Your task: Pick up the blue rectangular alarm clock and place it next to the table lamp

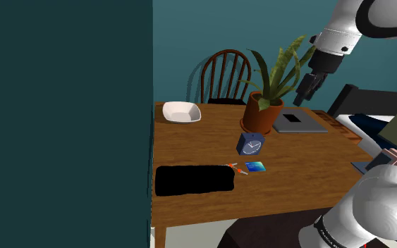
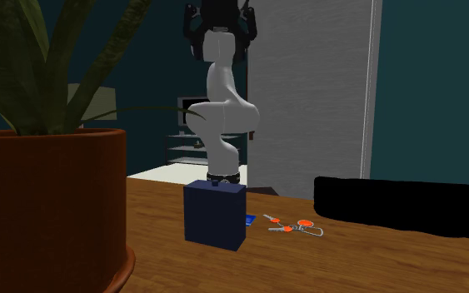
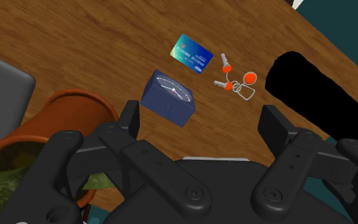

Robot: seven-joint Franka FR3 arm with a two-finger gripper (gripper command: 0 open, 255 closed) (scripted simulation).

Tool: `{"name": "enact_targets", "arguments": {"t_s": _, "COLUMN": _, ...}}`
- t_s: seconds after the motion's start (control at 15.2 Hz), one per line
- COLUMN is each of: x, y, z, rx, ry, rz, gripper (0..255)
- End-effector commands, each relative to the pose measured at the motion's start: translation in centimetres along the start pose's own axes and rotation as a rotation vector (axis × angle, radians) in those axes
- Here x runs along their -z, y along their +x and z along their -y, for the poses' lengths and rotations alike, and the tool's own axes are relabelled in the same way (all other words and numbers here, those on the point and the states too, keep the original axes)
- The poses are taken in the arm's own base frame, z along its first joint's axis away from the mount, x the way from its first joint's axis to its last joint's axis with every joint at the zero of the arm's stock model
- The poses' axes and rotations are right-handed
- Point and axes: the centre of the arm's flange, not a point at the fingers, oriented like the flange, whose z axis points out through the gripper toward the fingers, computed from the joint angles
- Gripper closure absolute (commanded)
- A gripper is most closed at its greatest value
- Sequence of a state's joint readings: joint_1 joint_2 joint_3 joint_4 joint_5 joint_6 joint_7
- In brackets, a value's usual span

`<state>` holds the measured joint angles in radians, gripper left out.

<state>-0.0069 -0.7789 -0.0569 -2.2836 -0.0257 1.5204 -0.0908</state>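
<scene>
So the all-black two-finger pincer (image 3: 199, 121) is hanging high above the brown wooden tabletop (image 1: 190, 148). Its fingers (image 3: 130, 118) are standing wide apart and aren't gripping anything. In the shoulder view the pincer (image 1: 307, 90) only looks as if it's hovering over the far right part of the tabletop, above the flat grey laptop (image 1: 300, 122) and right beside the plant's leaves.

Down below it, the dark blue box-shaped alarm clock (image 3: 168, 97) is sitting upright on the tabletop with nothing touching it. Its round pale dial is facing the shoulder camera. In that view the alarm clock (image 1: 250, 144) is standing just on the near side of the terracotta plant pot (image 1: 261, 113), close to it. In the second exterior view the clock is showing its plain blue back (image 2: 214, 215).

A little nearer than the clock, a small blue plastic card (image 1: 256, 167) is lying flat. Just to the shoulder view's left of the card, a bunch of keys with orange tags (image 1: 235, 168) is lying right at the end of a long pure black shape (image 1: 193, 180), which is stretching off to the left along the tabletop.

Further out, a white squarish bowl (image 1: 181, 111) is sitting at the far left corner. A dark wooden spindle-back chair (image 1: 225, 74) is standing behind the far edge.
</scene>
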Motion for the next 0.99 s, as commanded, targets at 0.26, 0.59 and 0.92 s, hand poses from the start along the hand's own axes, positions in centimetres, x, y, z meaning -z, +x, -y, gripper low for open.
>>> {"name": "enact_targets", "arguments": {"t_s": 0.26, "x": -4.7, "y": 1.9, "z": -1.4, "rx": 0.169, "ry": -0.001, "rz": 0.001, "gripper": 0}}
{"name": "enact_targets", "arguments": {"t_s": 0.59, "x": -10.6, "y": 4.5, "z": -2.8, "rx": 0.381, "ry": -0.002, "rz": 0.003, "gripper": 0}}
{"name": "enact_targets", "arguments": {"t_s": 0.92, "x": -16.6, "y": 7.3, "z": -3.5, "rx": 0.593, "ry": -0.004, "rz": 0.005, "gripper": 0}}
